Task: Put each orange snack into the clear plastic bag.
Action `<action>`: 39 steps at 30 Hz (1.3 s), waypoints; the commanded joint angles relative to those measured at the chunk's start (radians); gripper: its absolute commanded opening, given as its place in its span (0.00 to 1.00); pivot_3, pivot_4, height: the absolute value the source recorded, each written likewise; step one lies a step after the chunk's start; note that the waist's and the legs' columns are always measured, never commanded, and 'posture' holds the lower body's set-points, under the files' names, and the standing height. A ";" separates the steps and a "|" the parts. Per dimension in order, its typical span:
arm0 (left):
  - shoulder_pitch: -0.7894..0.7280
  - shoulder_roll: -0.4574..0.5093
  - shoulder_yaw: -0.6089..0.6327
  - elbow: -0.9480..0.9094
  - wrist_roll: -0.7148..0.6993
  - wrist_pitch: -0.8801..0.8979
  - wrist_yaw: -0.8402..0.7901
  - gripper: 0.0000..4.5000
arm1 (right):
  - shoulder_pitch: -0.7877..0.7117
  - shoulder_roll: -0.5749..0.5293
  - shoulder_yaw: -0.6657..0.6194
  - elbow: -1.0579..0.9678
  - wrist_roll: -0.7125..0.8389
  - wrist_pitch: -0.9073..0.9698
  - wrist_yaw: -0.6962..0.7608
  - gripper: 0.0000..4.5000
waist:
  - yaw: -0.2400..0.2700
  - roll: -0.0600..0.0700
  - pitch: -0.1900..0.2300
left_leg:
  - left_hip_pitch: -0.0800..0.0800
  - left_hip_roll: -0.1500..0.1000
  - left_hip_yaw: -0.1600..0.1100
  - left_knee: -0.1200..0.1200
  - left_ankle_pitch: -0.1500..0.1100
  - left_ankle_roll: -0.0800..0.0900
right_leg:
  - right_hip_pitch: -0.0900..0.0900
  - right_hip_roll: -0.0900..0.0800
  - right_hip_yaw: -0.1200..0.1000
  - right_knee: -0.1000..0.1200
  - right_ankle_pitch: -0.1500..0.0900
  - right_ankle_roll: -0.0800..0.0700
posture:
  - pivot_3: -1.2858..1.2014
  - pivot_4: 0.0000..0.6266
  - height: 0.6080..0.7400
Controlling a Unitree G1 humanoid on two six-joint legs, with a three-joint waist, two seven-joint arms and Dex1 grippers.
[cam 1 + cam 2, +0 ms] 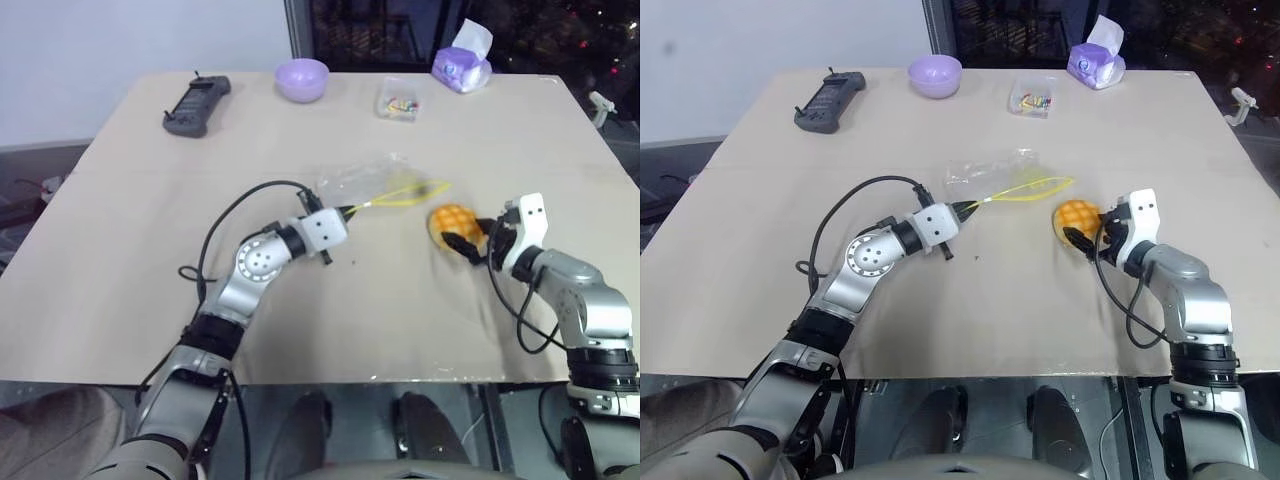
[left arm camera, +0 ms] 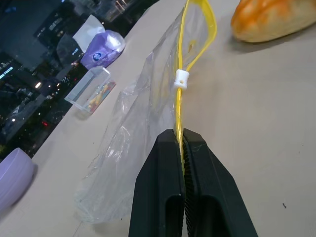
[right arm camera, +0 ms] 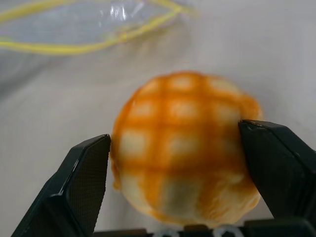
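The clear plastic bag (image 1: 365, 181) lies crinkled on the tan table (image 1: 120, 250), its mouth held open as a loop of yellow seal strip (image 2: 180, 101). My left gripper (image 2: 183, 137) is shut on that strip at the bag's near end. An orange snack (image 1: 451, 221) with a grid-patterned top rests on the table just right of the bag's mouth. My right gripper (image 3: 175, 134) is open, one finger on each side of the snack (image 3: 182, 158), close to its flanks.
Along the far edge stand a lilac bowl (image 1: 302, 78), a small clear box of coloured bits (image 1: 398, 100) and a purple tissue pack (image 1: 462, 62). A black handheld device (image 1: 197, 105) lies far left. The table's front edge (image 1: 330, 380) runs near my arms.
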 commanded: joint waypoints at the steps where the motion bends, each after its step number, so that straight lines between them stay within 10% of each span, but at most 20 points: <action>1: -0.004 -0.001 0.010 -0.029 -0.005 -0.008 0.010 0.00 | 0.047 -0.036 0.059 0.041 -0.056 -0.054 0.000 0.86 | 0.000 0.000 0.000 | 0.000 0.000 0.000 0.000 0.000 0.000 | 0.000 0.000 0.000 0.000 0.000 0.000 | 0.52 0.24 1.00; 6: -0.004 -0.003 0.009 -0.026 -0.005 -0.012 0.008 0.00 | 0.036 -0.061 0.063 0.053 -0.068 -0.092 -0.008 0.47 | 0.001 0.000 -0.001 | 0.000 0.000 0.000 0.000 0.000 0.000 | 0.000 0.000 0.000 0.000 0.000 0.000 | 0.52 0.24 1.00; 19: -0.005 -0.002 0.001 -0.025 0.017 -0.024 0.013 0.00 | 0.036 -0.161 0.039 -0.150 0.156 -0.004 0.197 0.47 | -0.003 0.000 0.000 | 0.000 0.000 0.000 0.000 0.000 0.000 | 0.000 0.000 0.000 0.000 0.000 0.000 | 0.52 0.24 1.00; 39: 0.035 -0.011 -0.018 -0.097 -0.019 -0.055 -0.047 0.00 | -0.108 -0.118 0.076 -0.028 0.104 -0.036 0.108 0.47 | -0.001 0.000 0.000 | 0.000 0.000 0.000 0.000 0.000 0.000 | 0.000 0.000 0.000 0.000 0.000 0.000 | 0.52 0.24 1.00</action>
